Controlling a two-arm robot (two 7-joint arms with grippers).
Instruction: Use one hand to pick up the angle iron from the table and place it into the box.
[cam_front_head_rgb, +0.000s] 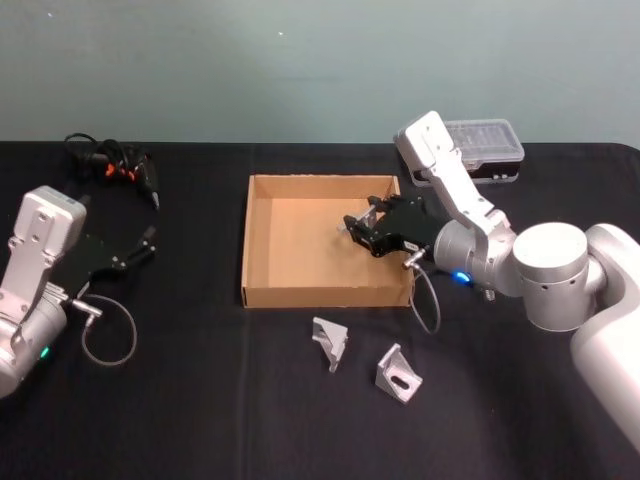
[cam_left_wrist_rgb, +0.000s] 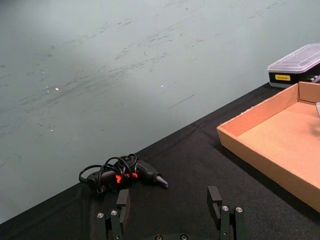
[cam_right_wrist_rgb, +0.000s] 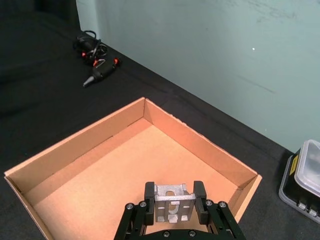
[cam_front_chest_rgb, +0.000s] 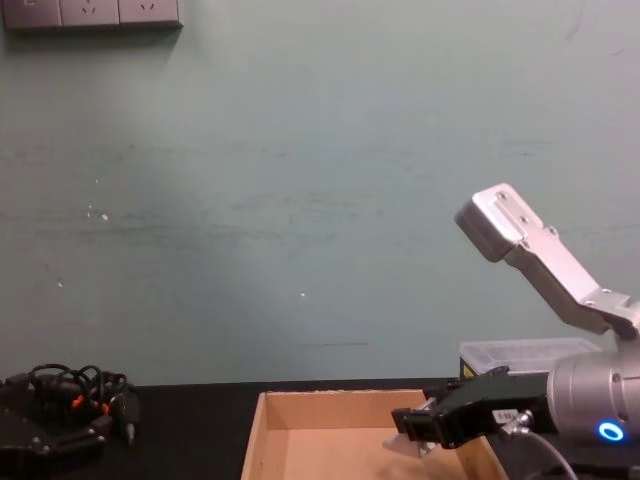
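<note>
The right claw (cam_front_head_rgb: 365, 232) reaches in from the right over the right half of the box (cam_front_head_rgb: 247, 240), pointing toward the box's middle. It is clamped on an angle iron (cam_right_wrist_rgb: 173, 201), one finger on each side edge. In the right wrist view the iron's slotted flange faces the camera and its width runs straight across from finger to finger. The iron looks about as wide as it is tall, so no long axis stands out. It is inside the box's outline, above the floor. I cannot tell whether it touches the cardboard.

Two loose irons (cam_front_head_rgb: 330, 342) (cam_front_head_rgb: 399, 373) lie on the desk (cam_front_head_rgb: 200, 400), near the box's front wall and close to each other. The right one shows a slotted face turned up and toward the robot.

The left claw (cam_front_head_rgb: 150, 245) is parked low at the desk's left side, fingers apart and holding nothing.
</note>
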